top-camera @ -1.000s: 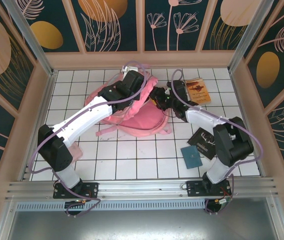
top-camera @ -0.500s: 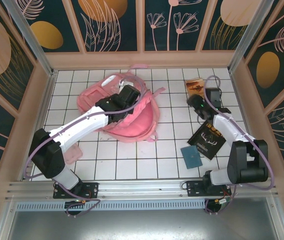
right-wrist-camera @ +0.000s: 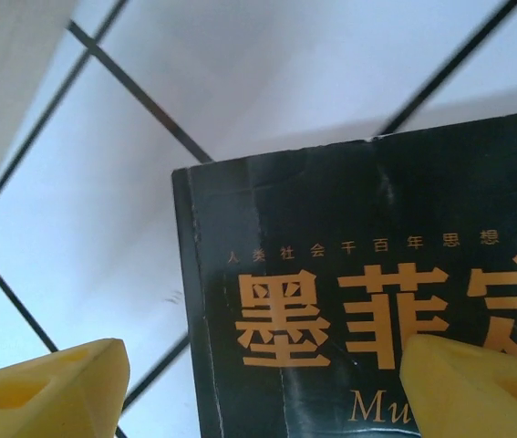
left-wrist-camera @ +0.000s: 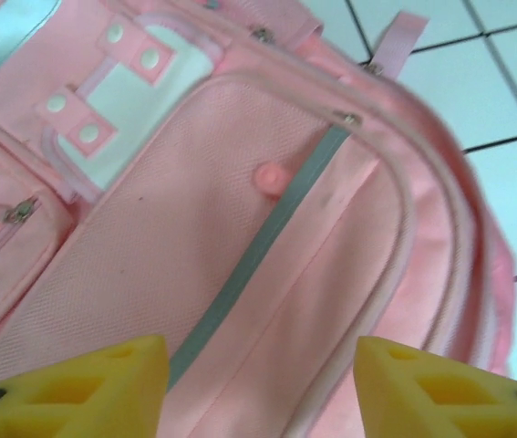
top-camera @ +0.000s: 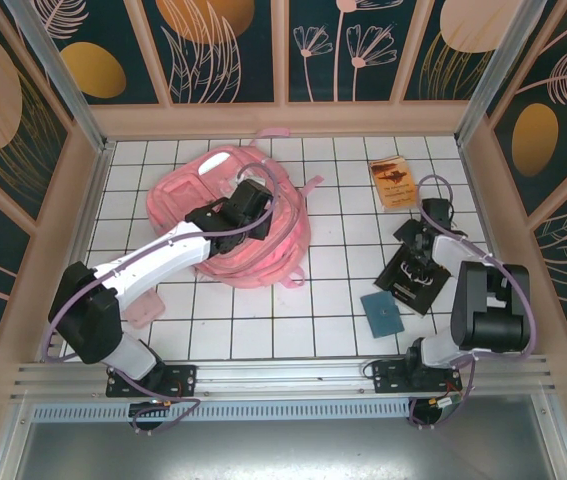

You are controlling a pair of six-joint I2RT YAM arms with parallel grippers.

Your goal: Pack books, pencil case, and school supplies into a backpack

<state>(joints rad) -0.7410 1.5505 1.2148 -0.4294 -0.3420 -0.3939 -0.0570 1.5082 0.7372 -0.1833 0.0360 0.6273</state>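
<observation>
Bracketing the spine corner of the black book [right-wrist-camera: 377, 274], yellow fingers [right-wrist-camera: 48, 383] wide apart and empty, the right gripper [right-wrist-camera: 267, 388] ought to pinch one edge squarely (thin paperbacks slip), while the left gripper [left-wrist-camera: 253, 388], likewise parted, hangs over the soft pink backpack [left-wrist-camera: 240, 210] lying left of the book.

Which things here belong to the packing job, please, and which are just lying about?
Job: pink backpack; orange-brown book; black book; teal booklet.
Lying about: nothing certain; the pink item beside the left arm is partly hidden, so I cannot tell.
</observation>
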